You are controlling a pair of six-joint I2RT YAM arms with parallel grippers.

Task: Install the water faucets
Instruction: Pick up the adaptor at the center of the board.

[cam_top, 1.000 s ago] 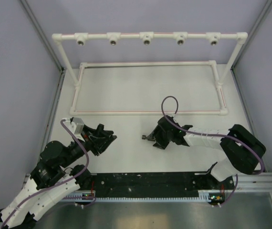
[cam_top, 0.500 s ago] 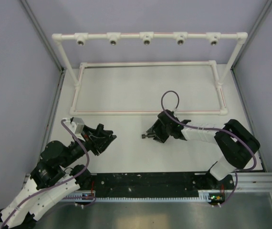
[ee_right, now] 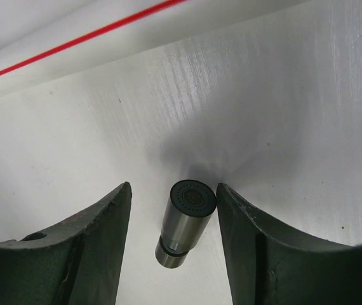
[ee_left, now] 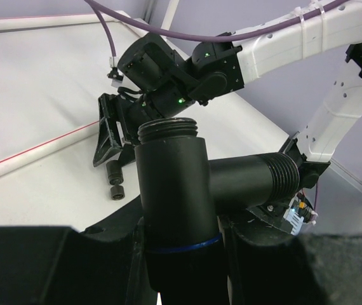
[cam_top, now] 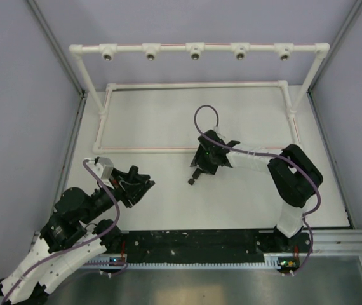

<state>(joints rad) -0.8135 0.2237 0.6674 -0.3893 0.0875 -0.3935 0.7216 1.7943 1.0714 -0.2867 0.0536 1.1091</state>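
Observation:
My left gripper (cam_top: 138,183) is shut on a black T-shaped faucet (ee_left: 174,184) with threaded ends, held upright above the table at the near left. A short stubby black faucet cylinder (ee_right: 184,225) lies on the white table (cam_top: 162,127) between the fingers of my right gripper (ee_right: 173,190), which is open. The cylinder's perforated end rests close against the right finger (ee_right: 244,229), with a gap to the left finger. From above, this cylinder (cam_top: 194,180) shows just below my right gripper (cam_top: 201,170). The left wrist view also shows the cylinder (ee_left: 114,181) under the right gripper (ee_left: 108,140).
A white pipe frame stands at the back: its raised top rail (cam_top: 168,47) carries several round metal-ringed sockets, and a rectangular base loop (cam_top: 200,84) with red lines lies on the table. Grey walls close the sides. A black rail (cam_top: 194,240) runs along the near edge.
My right arm has swung back and to the left, so its gripper now points down at the stubby cylinder from behind. The cylinder has turned, and the left arm has stayed put.

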